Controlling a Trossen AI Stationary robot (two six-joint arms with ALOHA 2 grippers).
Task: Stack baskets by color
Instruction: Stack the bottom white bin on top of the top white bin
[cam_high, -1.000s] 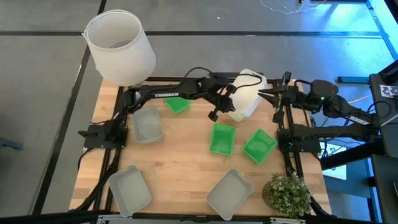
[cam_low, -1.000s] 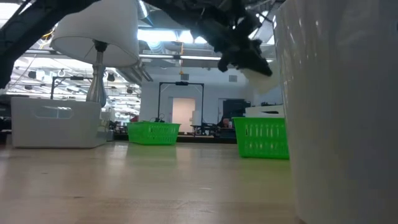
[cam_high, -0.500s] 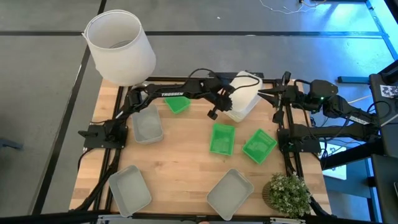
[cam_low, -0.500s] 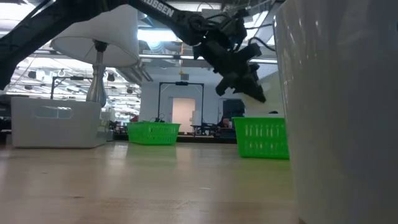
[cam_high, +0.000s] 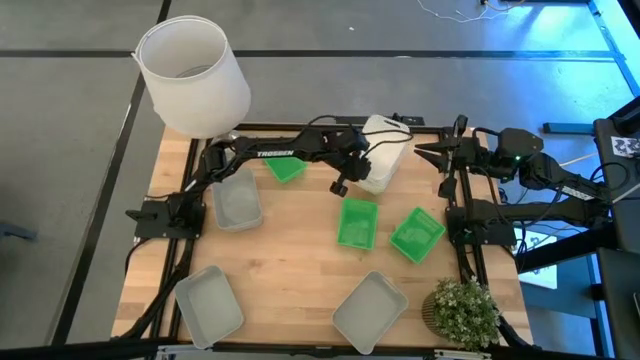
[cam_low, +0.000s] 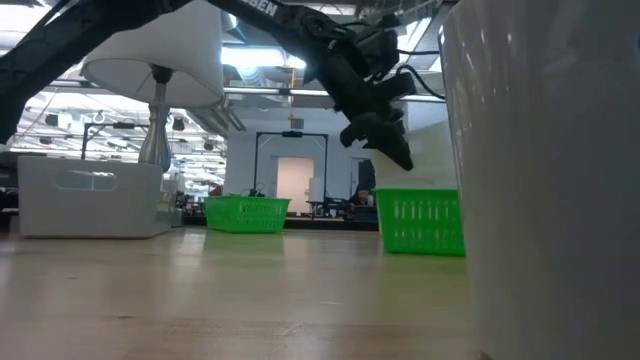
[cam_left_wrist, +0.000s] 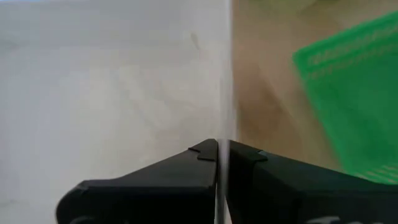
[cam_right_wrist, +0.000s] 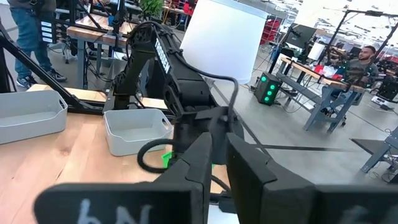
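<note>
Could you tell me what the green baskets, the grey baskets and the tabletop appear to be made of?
The green baskets look like moulded plastic: uniform bright colour and slotted, grid-like walls in the low view. The grey baskets seem to be translucent plastic, smooth-walled with a frosted, slightly see-through look. The tabletop appears to be light wood, judging by its parallel strips and grain, with a smooth, faintly glossy finish.

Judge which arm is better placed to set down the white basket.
Left. Its end effector is shut on the white basket, lifted at the table's far edge; the right end effector waits beside the table's right edge, holding nothing.
</note>
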